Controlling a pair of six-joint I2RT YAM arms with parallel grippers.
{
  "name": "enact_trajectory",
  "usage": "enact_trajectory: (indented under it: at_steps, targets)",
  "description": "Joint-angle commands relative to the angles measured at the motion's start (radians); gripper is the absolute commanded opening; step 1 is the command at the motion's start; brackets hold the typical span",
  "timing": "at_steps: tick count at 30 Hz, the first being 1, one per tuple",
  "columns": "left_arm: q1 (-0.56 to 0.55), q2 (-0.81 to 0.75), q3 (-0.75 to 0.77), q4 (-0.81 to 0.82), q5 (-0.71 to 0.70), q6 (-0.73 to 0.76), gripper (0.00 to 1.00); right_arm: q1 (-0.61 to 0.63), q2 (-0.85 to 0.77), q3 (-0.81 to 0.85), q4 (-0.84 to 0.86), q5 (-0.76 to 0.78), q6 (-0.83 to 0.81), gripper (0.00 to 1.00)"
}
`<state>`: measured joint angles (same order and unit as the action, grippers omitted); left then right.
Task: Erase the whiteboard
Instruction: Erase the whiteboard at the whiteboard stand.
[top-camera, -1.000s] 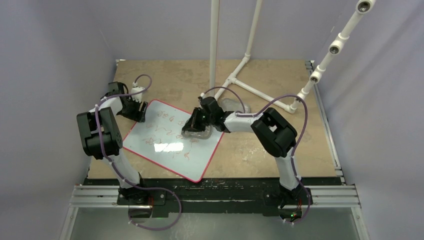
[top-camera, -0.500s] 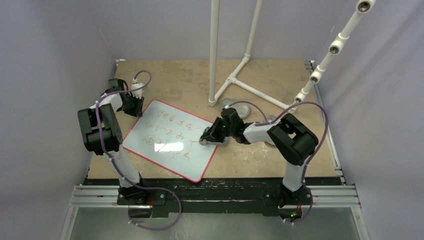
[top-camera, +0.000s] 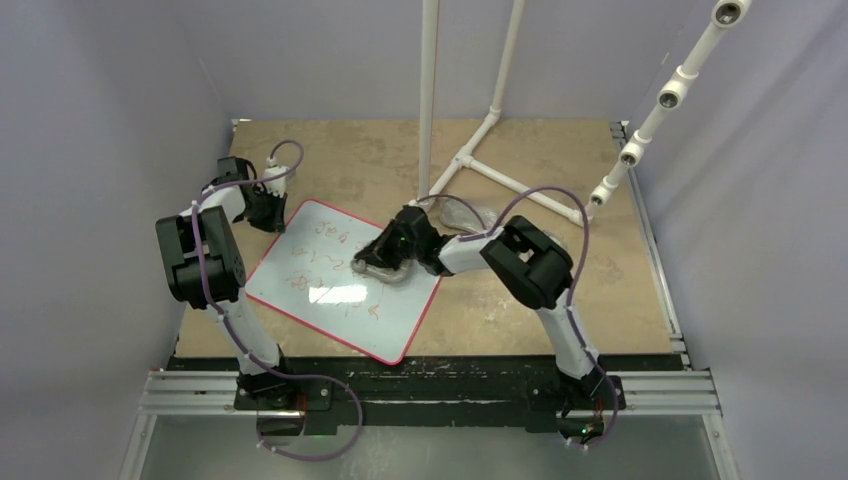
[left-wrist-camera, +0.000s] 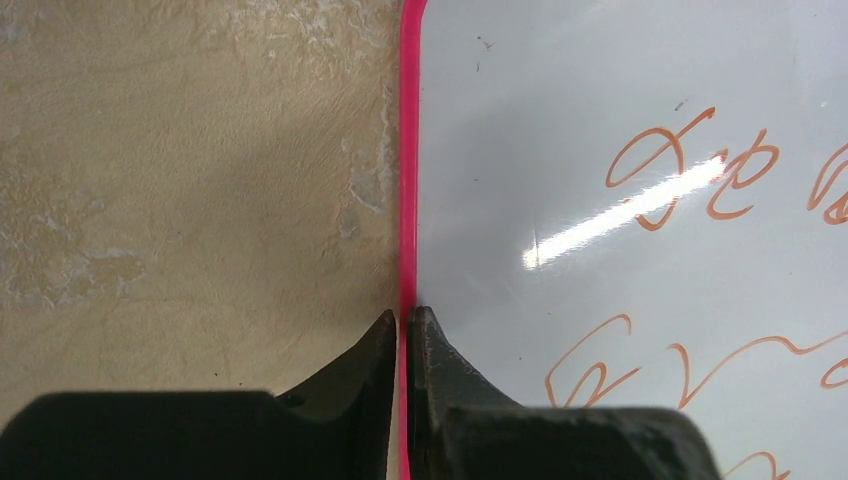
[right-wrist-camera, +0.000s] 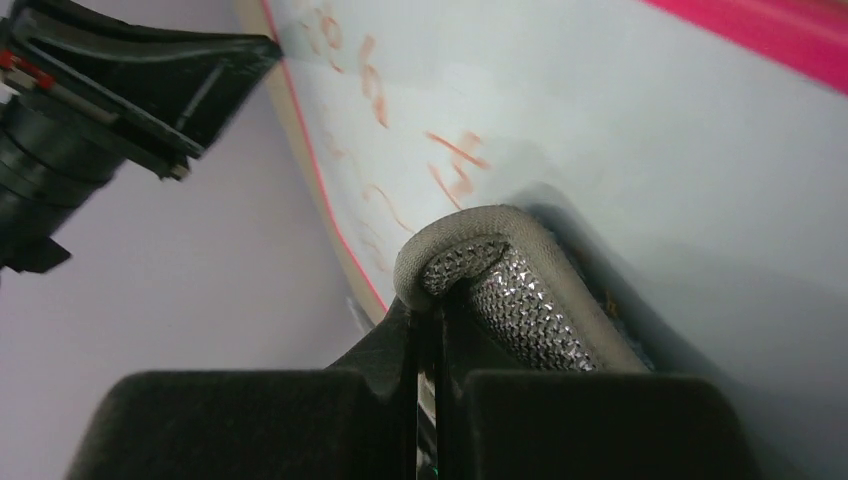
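Arms number two, and between them lies one whiteboard (top-camera: 392, 322), flat on the tan table (top-camera: 350, 150) at a slant, left of centre, its near corner toward the arm bases. Several lines of red scribbles (top-camera: 335, 250) cover its left and middle parts; the wrist view shows the loops (left-wrist-camera: 690, 170) plainly on the glossy surface (left-wrist-camera: 600, 80). The left gripper (top-camera: 265, 210) sits at the board's far-left edge, and its own camera shows the jaws (left-wrist-camera: 402, 325) pinched together on the thin red rim. The right gripper (top-camera: 390, 250) reaches over the far-right part of the board. Its jaws (right-wrist-camera: 428, 300) are clamped on the edge of one silvery-grey pad (right-wrist-camera: 520, 290), which presses against the white surface (right-wrist-camera: 650, 120) just beside the writing. From above, that pad (top-camera: 378, 268) shows as a grey oval under the fingers. A second pad (top-camera: 462, 212) lies on the table behind the right arm, partly hidden by its purple cable (top-camera: 560, 195). One white pipe frame (top-camera: 428, 100) stands on the table beyond the board, its foot close to that second pad.
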<state>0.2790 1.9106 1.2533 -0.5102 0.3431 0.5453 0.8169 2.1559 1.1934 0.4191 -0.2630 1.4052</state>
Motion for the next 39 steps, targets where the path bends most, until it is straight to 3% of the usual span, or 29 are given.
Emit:
enact_trajectory:
  at_steps: [1,5,8,11,20,25,29,34,39]
  targets:
    - [0.001,0.102,-0.049,-0.032,-0.075,0.063,0.07,0.038,0.14,0.2,0.111,0.087,0.178,0.0]
    - [0.001,0.088,-0.063,-0.035,-0.07,0.075,0.06,0.045,0.277,0.368,0.147,0.112,0.259,0.0]
    - [0.002,0.081,-0.07,-0.037,-0.07,0.084,0.05,0.044,0.315,0.399,0.169,0.092,0.296,0.0]
    - [0.003,0.081,-0.071,-0.036,-0.074,0.091,0.03,0.027,0.254,0.291,0.179,0.106,0.29,0.0]
    - [0.006,0.087,-0.068,-0.018,-0.073,0.092,0.02,-0.058,-0.179,-0.275,0.093,0.174,0.139,0.0]
    - [0.007,0.107,-0.056,-0.021,-0.07,0.094,0.01,-0.063,-0.319,-0.306,-0.192,0.25,-0.025,0.0]
    - [0.007,0.121,-0.058,-0.03,-0.058,0.094,0.0,-0.084,-0.291,-0.39,-0.049,0.164,-0.006,0.0]
    - [0.005,0.127,-0.092,-0.041,-0.038,0.105,0.0,-0.053,-0.125,-0.197,-0.021,0.071,-0.056,0.0]
    - [0.005,0.124,-0.128,-0.069,-0.012,0.112,0.0,0.032,0.032,0.083,-0.015,0.106,-0.035,0.0]
